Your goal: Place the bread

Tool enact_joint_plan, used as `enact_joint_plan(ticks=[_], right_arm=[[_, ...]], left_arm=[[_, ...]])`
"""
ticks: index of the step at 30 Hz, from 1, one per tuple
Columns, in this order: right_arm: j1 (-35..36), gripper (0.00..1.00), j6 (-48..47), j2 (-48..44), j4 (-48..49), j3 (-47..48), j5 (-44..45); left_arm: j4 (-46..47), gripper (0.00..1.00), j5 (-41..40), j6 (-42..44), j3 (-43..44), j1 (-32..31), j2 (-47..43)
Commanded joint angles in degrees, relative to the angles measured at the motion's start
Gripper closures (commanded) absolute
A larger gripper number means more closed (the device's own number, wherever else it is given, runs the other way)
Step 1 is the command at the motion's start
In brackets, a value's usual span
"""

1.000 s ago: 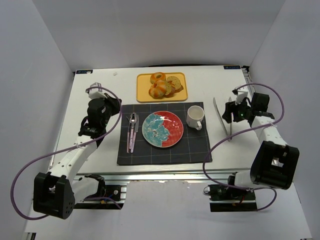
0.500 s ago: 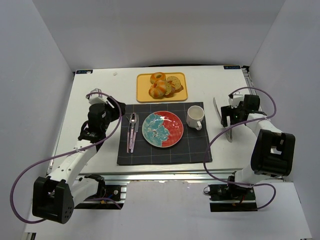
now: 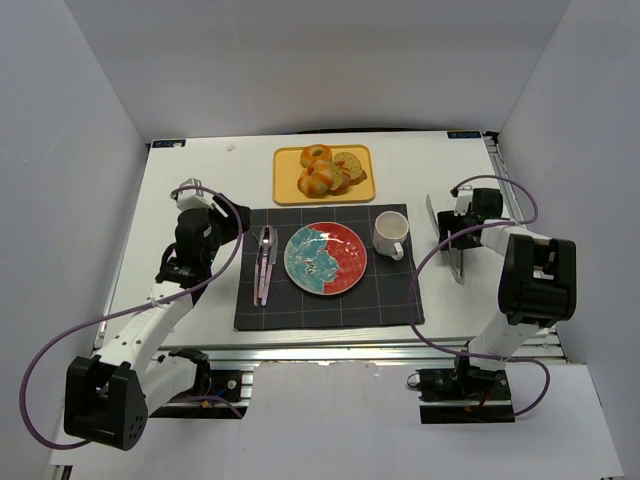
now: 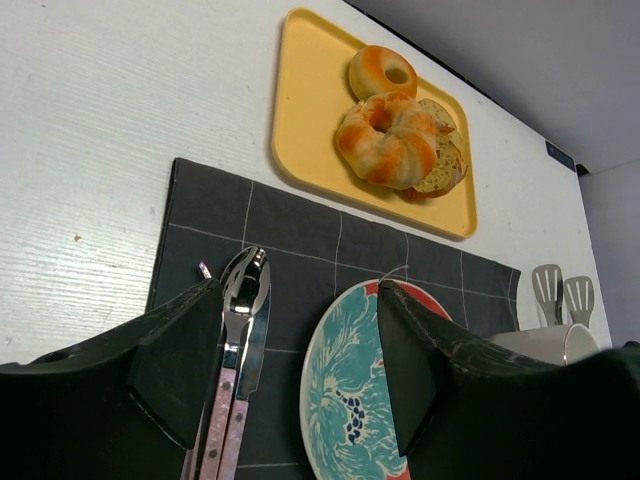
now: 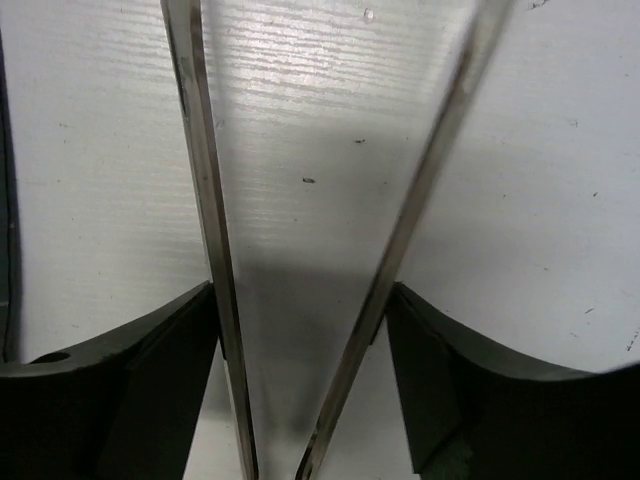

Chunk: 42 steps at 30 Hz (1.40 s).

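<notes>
As right fingers settle astride tongs | left fingers open | bread unmoved

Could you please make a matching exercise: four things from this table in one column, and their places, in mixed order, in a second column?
1. rectangular yellow tray
2. white ceramic mug
3. round teal-and-red plate
4. long metal tongs

A. middle of the dark grid placemat
B. bare white table, right of the placemat
C. on the placemat, right of the plate
D. beyond the placemat's far edge

Pairs: 1-D, 2-C, 3-A, 4-B
</notes>
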Motion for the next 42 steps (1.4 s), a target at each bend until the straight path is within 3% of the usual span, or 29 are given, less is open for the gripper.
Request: enact_joint_plan(ticks=[1,3,4,6,7,11,14,17,19,28,42], right_arm=[[0.3,0.31,1.0,1.8,0.6,0.1,1.7],[0.3,0.40,0.8,2.6,0.8,0.1,1.7],[0.3,0.53,0.4,2.9,0.8,0.1,1.7],[0.3,0.64,0.0,2.6,0.9,0.1,1.6],[0.3,0.76,-0.3,1.8,0.4,0.5,1.1],[0.3,0.92,-5.6,-2.8,-3.3,4.0,-4.0],[0.5,0.88,-9.5,-5.3,-9.0,10.8,-12.0],[1.7,0.74,-11.5,-5.8,-11.8,17.7,-16.6],[3.8,0.70,-11.7,-4.5,-12.9,21.0,-17.6],[10.8,0.65,-4.7,6.8,-16.4,39.1,-21.8],[11.9,0.57,-0.3,19.4,-16.1,52.4,-25.1]], left_arm=[[0.2,0.27,-0.7,-0.4,-0.6,0.2,-1.6],[0.2,0.27,-0.6,-0.4,-0.6,0.2,-1.5],[0.0,0.27,-0.6,-0.1,-0.4,0.2,-1.3],[-0.2,0.27,-0.7,0.0,-0.3,0.2,-1.3],[-0.3,0.27,-0.7,0.1,-0.2,0.2,-1.5],[-0.3,0.27,-0.9,0.1,-0.4,0.2,-2.0],[0.3,0.27,-0.7,-0.1,-0.7,0.2,-1.7],[1.3,0.27,-0.3,-0.4,-0.4,0.2,-1.1],[1.6,0.27,-0.1,-0.4,-0.2,0.2,-0.2],[1.3,0.27,-0.1,-0.2,1.1,0.2,0.7],[0.5,0.27,-1.4,-1.8,1.9,0.2,0.4]])
